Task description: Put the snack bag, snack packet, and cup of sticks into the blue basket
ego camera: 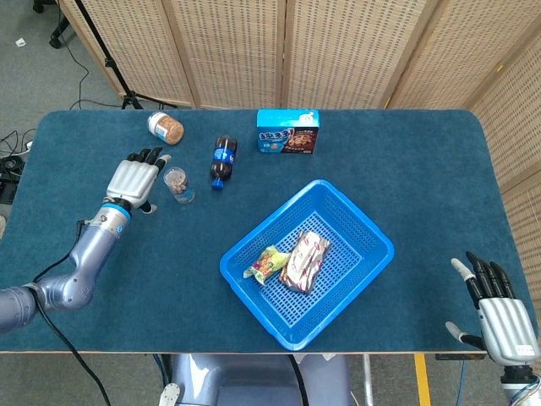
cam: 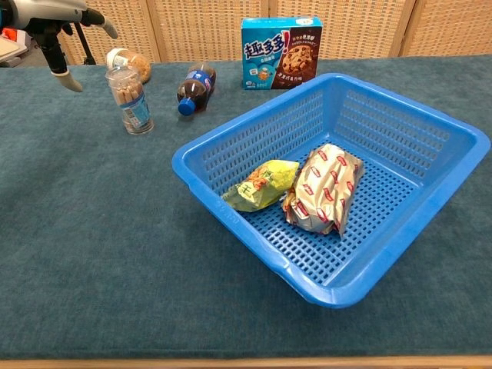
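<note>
Nearby, left hand (ego camera: 132, 179) fingers spread, holding nothing, just beside upright cup of sticks (ego camera: 177, 183) on table (ego camera: 406, 161). Right hand (ego camera: 497, 308) splayed, empty, at table's edge. Snack bag (cam: 261, 184) and snack packet (cam: 323, 188) lay inside blue basket (cam: 430, 192).

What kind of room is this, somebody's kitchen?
Probably not: it looks like a lab or test studio. A table covered in blue felt stands before woven folding screens, with a tripod stand and loose cables on grey carpet.
</note>
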Tool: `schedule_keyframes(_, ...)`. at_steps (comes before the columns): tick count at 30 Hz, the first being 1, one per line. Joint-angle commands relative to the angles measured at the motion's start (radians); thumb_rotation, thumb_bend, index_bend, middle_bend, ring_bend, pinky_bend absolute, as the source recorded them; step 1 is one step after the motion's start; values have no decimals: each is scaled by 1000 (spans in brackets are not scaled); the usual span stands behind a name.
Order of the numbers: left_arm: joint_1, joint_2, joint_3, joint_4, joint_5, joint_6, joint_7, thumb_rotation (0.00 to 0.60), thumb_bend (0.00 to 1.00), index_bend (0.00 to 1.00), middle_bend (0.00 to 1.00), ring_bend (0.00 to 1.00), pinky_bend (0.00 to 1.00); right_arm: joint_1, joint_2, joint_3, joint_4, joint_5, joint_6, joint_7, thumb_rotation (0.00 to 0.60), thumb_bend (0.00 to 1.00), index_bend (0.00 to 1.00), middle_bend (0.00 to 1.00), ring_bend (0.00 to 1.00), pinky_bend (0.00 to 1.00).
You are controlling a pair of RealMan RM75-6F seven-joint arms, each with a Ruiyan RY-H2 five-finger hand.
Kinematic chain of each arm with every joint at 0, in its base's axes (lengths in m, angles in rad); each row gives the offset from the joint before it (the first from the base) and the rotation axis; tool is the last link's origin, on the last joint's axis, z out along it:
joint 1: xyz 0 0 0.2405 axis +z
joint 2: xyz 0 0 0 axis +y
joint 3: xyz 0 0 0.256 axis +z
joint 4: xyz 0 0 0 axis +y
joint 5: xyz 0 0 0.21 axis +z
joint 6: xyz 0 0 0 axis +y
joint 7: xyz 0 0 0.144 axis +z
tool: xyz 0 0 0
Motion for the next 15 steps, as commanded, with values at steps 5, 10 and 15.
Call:
schedule_keyframes(5,-61,-108,22,162,-35,-67,19,600,170,0,0,0,151,11,-6,7,12,33,-29,3,600,131,90,0,0,0)
schedule_keyframes(10,-87,-170,33,255,-59,-100,21,600,179,0,0,0,151,15,-6,12,17,49,-36,6,600,131,90,0,0,0)
schedule_keyframes(15,-100,-225,38,330,-70,-111,18,600,202,35,0,0,152,20,-8,17,26,65,-49,13,600,131,90,0,0,0)
